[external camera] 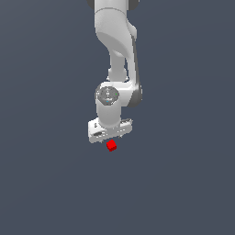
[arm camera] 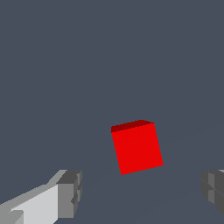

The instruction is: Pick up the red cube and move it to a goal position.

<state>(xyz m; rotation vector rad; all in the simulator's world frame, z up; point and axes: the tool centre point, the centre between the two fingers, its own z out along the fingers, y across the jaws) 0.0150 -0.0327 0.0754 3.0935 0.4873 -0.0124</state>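
Two grey fingertips (arm camera: 70,192) are standing wide apart on the white Panda gripper (arm camera: 140,194), gripping nothing, in the wrist view. The red cube (arm camera: 137,148) is sitting between and just beyond them, untouched. In the exterior view, the cube is lying on the dark grey floor (external camera: 46,183), just below the gripper's palm, as the arm (external camera: 114,41) is reaching down.

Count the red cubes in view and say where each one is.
1. The red cube sits just below the gripper in the exterior view; the wrist view shows it between the open fingers, untouched. None seems hidden.
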